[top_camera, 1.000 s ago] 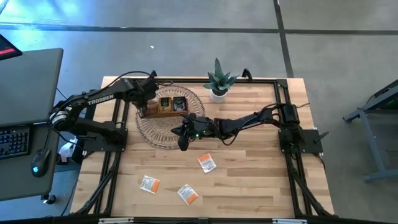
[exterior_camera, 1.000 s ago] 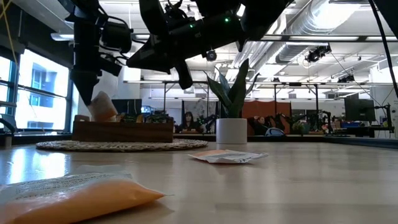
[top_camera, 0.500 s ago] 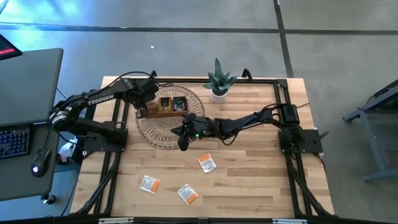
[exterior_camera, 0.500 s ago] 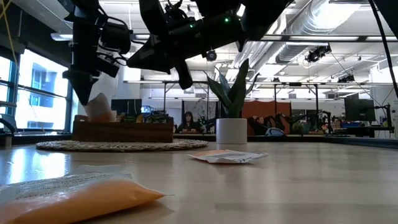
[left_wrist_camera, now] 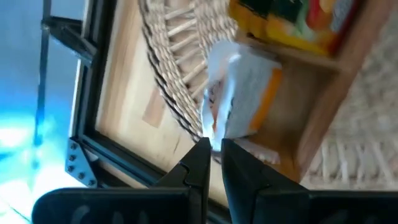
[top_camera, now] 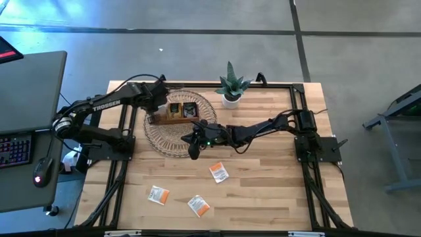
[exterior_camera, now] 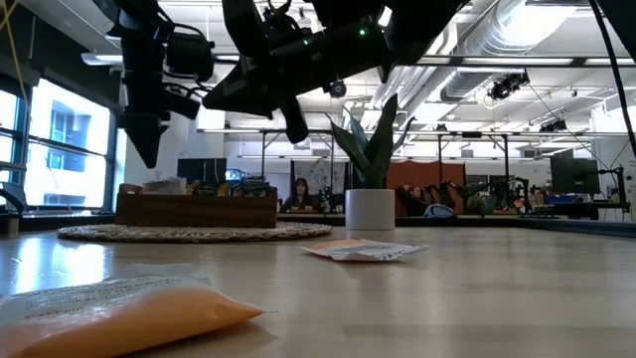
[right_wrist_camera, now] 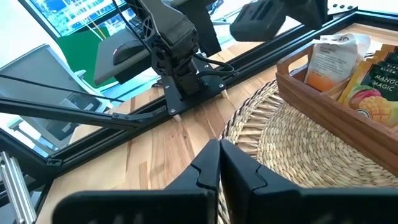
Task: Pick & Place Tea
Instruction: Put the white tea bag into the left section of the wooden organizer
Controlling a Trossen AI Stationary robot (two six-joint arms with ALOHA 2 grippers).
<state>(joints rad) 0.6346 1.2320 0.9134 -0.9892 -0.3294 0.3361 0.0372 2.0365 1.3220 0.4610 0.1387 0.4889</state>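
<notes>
Three orange-and-white tea bags lie flat near the table's front edge: one (top_camera: 219, 172), one (top_camera: 158, 195), one (top_camera: 198, 205). Another orange-and-white bag (right_wrist_camera: 328, 64) leans in the wooden tray's (right_wrist_camera: 348, 134) end box beside dark mango bags (right_wrist_camera: 376, 79).

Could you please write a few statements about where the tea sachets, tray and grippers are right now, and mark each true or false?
1. Three orange-and-white sachets lie on the bare table. True.
2. The wooden tray sits on a woven mat. True.
3. The left gripper holds a sachet. False: it hangs empty above the tray's end, fingers together.
4. The potted plant stands inside the tray. False: it stands on the table beside the mat.
5. The right gripper rests on a loose sachet. False: it hovers over the mat's edge.
</notes>
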